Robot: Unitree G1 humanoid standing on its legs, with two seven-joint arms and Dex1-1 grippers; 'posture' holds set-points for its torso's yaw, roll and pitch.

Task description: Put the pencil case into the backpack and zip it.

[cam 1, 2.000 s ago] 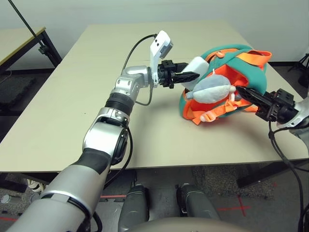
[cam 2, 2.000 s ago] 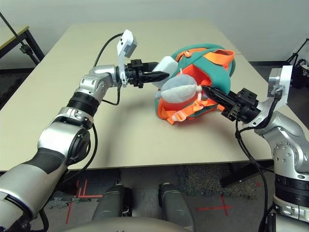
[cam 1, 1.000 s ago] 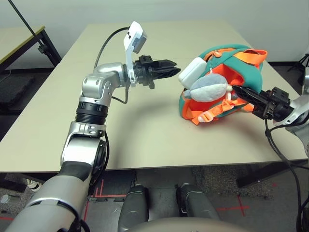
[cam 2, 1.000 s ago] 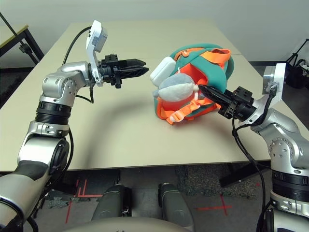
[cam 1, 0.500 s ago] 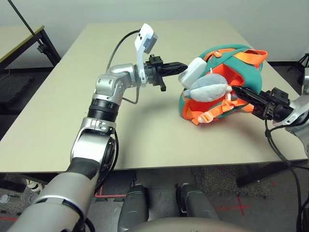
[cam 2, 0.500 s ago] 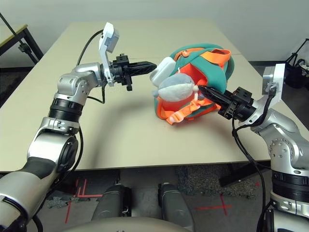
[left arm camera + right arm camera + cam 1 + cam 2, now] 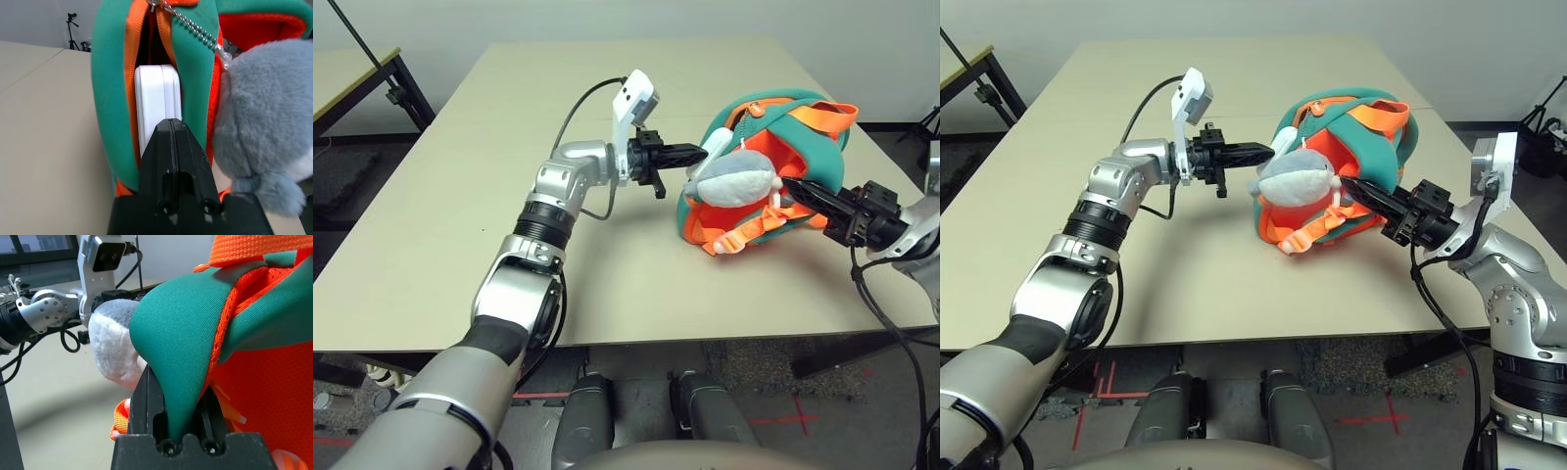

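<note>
The teal and orange backpack [image 7: 803,137] lies on the table's right half, with a grey plush figure [image 7: 736,180] hanging at its front. The white pencil case [image 7: 156,100] stands partly inside the backpack's open zip slot, one end sticking out toward the left [image 7: 714,150]. My left gripper [image 7: 699,154] is shut, and its tips [image 7: 169,123] press against that exposed end. My right gripper [image 7: 800,190] is shut on the backpack's teal fabric edge [image 7: 181,347] at the right side, holding the bag.
The beige table [image 7: 450,215] has free room to the left and front of the backpack. A second table [image 7: 347,83] with a black frame stands off to the far left, beyond a gap.
My left gripper swung back to the right from the table's middle and now pushes on the pencil case, which sits deeper in the backpack. The right gripper kept its hold.
</note>
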